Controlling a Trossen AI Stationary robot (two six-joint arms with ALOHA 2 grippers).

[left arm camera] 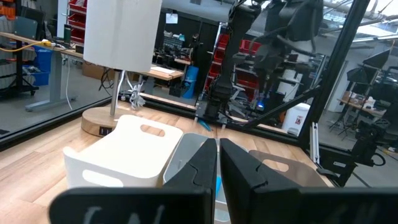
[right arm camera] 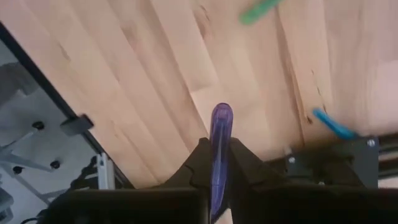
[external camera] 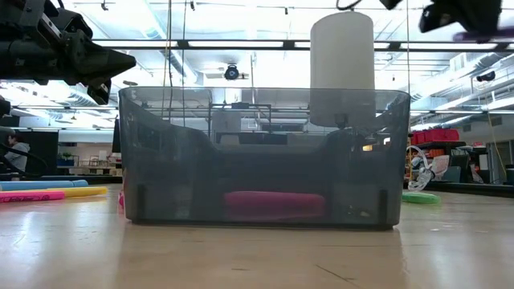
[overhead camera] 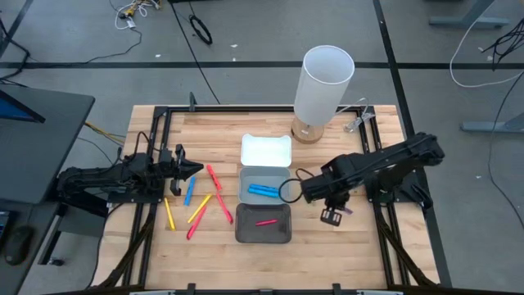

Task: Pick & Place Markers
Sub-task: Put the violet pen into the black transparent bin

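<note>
We note the right end effector [right arm camera: 214,163] clamped on a purple marker [right arm camera: 220,140], which sticks out past the fingertips; in the high view it hangs above the worktop [overhead camera: 352,238] just right of the trays, not yet over any of them. The left end effector [overhead camera: 193,170] is pinched shut with nothing in it and waits at the left, beside the loose markers.

Sorted so far, as we read it: two blue markers lie in the grey middle tray [overhead camera: 246,182], and a red marker [overhead camera: 264,221] lies in the dark tray [overhead camera: 241,229] nearest the front. The white tray [overhead camera: 266,152] shows nothing inside.

Still out on the worktop, left of the trays:
- a red marker [overhead camera: 211,174] and a second red one [overhead camera: 223,207]
- a blue marker [overhead camera: 189,190]
- a yellow marker [overhead camera: 169,213] and an orange-yellow one [overhead camera: 199,209]
- one more reddish stick near these; colour uncertain.

The right wrist view also shows a green marker [right arm camera: 259,11] and another blue marker [right arm camera: 331,124] lying on the wood.

Our judgement: early-to-middle stage. Three placed, one in hand, most still to go.
</note>
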